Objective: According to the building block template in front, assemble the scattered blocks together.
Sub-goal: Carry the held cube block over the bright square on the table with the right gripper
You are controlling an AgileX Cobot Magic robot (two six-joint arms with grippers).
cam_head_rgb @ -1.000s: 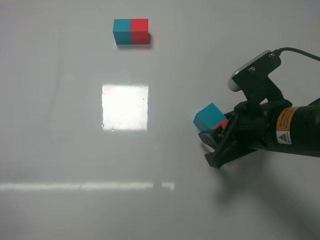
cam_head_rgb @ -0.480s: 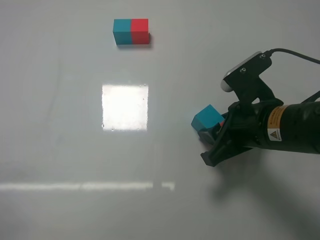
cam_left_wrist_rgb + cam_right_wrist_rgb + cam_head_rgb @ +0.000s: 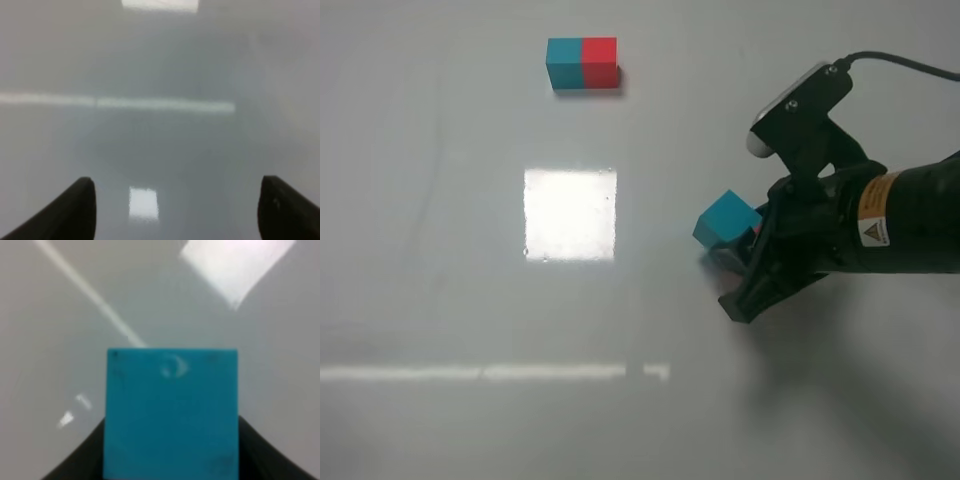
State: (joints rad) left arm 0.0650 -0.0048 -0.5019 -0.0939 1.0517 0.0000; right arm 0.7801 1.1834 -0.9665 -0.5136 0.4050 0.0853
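Grip check: your right end effector (image 3: 727,282) is closed on the teal cube (image 3: 727,220). In your right wrist view that cube fills the middle of the frame, with a dark finger (image 3: 85,450) pressed to each of two opposite sides. From the high camera you see the cube at the tip of the arm, right of the counter's middle, turned at an angle to the template's edges. You cannot tell there whether it rests on the counter (image 3: 440,250) or hangs just clear of it. Just behind it, against the end effector, a thin sliver of the red cube (image 3: 758,231) shows; the rest is hidden. The building block template (image 3: 582,63) sits well apart at the far side, teal half left, red half right. A bright patch of glare (image 3: 570,214) lies between template and teal cube. Your left end effector (image 3: 177,205) stands wide open, counter surface showing between its tips.
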